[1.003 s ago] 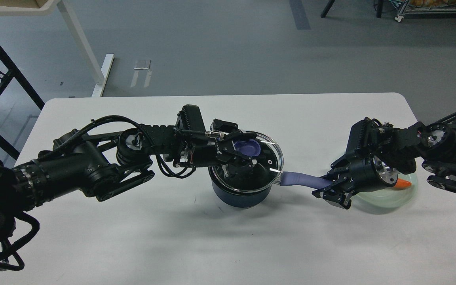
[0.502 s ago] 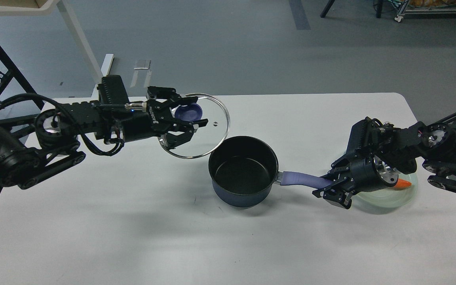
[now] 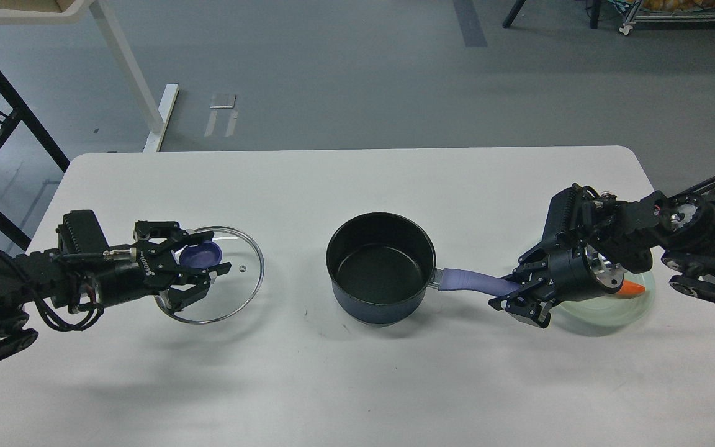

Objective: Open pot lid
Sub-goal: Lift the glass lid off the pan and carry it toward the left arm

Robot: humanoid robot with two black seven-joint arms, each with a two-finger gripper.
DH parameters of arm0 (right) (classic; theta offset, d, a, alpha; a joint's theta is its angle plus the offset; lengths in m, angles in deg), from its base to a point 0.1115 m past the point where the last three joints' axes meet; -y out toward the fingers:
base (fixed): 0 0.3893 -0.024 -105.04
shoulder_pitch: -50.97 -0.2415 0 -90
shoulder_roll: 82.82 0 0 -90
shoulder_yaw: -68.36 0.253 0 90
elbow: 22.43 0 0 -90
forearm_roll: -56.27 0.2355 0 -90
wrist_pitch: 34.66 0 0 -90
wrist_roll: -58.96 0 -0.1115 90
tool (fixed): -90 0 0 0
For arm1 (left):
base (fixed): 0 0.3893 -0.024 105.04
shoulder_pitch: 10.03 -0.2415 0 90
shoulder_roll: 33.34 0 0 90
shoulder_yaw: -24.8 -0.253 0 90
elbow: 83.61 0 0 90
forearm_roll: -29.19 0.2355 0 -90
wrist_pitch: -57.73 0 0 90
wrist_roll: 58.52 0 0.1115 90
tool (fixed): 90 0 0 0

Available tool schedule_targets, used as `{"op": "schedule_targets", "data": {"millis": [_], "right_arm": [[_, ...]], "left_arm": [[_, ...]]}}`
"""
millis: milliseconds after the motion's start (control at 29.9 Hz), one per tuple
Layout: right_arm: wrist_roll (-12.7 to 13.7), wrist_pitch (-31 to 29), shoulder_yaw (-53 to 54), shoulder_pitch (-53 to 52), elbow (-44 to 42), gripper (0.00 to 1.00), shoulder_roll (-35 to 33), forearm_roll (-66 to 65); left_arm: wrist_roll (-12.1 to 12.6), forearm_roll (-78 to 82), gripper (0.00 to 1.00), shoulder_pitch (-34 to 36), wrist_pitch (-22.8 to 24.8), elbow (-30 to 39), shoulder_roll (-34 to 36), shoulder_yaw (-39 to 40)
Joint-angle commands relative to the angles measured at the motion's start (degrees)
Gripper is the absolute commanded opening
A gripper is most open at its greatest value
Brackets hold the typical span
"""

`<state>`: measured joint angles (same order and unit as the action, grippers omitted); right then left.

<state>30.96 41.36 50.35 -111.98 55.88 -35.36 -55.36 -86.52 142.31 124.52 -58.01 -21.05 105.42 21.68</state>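
The dark blue pot (image 3: pixel 381 267) stands uncovered in the middle of the table, its black inside bare. Its purple handle (image 3: pixel 469 280) points right. My right gripper (image 3: pixel 510 294) is closed around the end of that handle. The glass lid (image 3: pixel 233 292) with a purple knob (image 3: pixel 201 253) is off the pot, at the left of the table, low over or on the tabletop. My left gripper (image 3: pixel 203 264) has its fingers on either side of the knob and holds the lid.
A pale green plate (image 3: pixel 606 310) with an orange carrot (image 3: pixel 634 288) lies at the right, partly under my right arm. The white table (image 3: pixel 357 372) ends close behind the plate on the right. A black frame and a white table leg stand on the floor beyond the far left corner.
My left gripper lifted the lid off the pot, carried it left and toward me, and lowered it to the table's left side. The right gripper stayed on the handle.
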Motion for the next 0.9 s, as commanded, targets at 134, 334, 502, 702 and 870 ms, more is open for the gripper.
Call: {"op": "schedule_targets", "data": {"millis": [134, 334, 502, 702, 870], "right_arm": [[0.0, 0.0, 0.0, 0.0, 0.0, 0.37, -0.09, 0.0], [0.0, 0.0, 0.0, 0.0, 0.0, 0.37, 0.0, 0.0], [0.0, 0.0, 0.0, 0.0, 0.0, 0.37, 0.0, 0.0], [0.0, 0.0, 0.0, -0.09, 0.0, 0.37, 0.0, 0.0], [0.0, 0.09, 0.0, -0.09, 0.0, 0.37, 0.0, 0.0]], "left_arm": [[0.01, 0.0, 0.44, -0.87, -2.25, -6.56, -2.34, -3.03], [0.01, 0.0, 0.46, -1.05, -2.25, -9.03, -3.06, -3.99], [0.01, 0.0, 0.5, -1.05, -2.25, -9.12, -3.06, -4.17], [0.01, -0.09, 0.65, -1.13, -2.25, -9.12, -3.14, -4.17], [0.01, -2.45, 0.98, -1.05, -2.25, -8.59, -3.06, -4.17]]}}
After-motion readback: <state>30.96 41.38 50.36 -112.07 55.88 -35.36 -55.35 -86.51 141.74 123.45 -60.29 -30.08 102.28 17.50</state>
